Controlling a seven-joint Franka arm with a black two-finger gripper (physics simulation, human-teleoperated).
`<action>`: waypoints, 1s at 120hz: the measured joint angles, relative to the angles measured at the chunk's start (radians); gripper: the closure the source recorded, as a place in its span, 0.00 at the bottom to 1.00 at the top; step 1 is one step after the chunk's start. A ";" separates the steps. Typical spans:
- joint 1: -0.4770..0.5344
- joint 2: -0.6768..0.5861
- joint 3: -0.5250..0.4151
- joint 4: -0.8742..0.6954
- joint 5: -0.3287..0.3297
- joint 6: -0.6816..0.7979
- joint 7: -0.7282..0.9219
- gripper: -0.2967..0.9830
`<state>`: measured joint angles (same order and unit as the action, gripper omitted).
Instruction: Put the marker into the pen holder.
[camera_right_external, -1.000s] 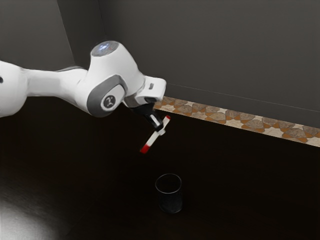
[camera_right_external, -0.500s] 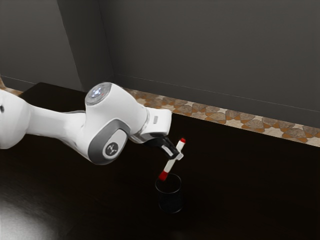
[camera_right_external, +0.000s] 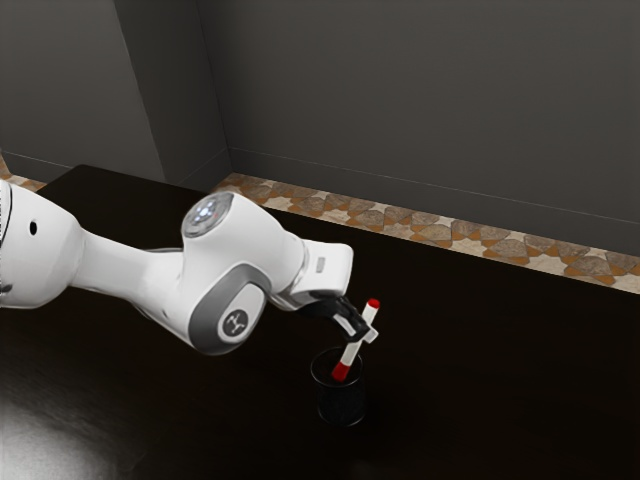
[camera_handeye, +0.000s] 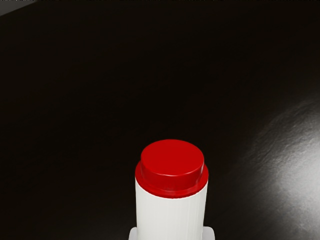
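Observation:
In the exterior view my gripper (camera_right_external: 362, 334) is shut on the middle of the white marker (camera_right_external: 352, 353) with red ends. The marker leans, its upper end toward the exterior view's right. Its lower red end overlaps the mouth of the dark round pen holder (camera_right_external: 342, 402), which stands upright on the table; how deep the tip sits, I cannot tell. In the wrist view the marker (camera_handeye: 171, 212) rises from the lower edge, red end up, with pale fingertip edges on both sides of it.
The black table (camera_right_external: 480, 370) extends around the pen holder. Behind its far edge lie a patterned floor strip (camera_right_external: 430, 229) and a grey wall (camera_right_external: 420, 100). A bright reflection lies on the tabletop (camera_handeye: 305, 175) in the wrist view.
My hand has come down and toward the exterior view's right with the marker held. The marker's lower end has gone from above the holder to its mouth. The holder has stayed put.

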<state>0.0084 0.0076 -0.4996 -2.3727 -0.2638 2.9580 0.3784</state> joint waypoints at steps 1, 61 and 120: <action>-0.003 0.001 0.003 0.001 0.000 0.000 0.001 0.84; 0.046 0.007 0.007 0.010 0.001 -0.009 0.026 0.45; 0.008 0.139 0.327 0.670 0.168 -0.776 -0.019 0.25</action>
<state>0.0162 0.1465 -0.1725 -1.7030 -0.0962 2.1823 0.3594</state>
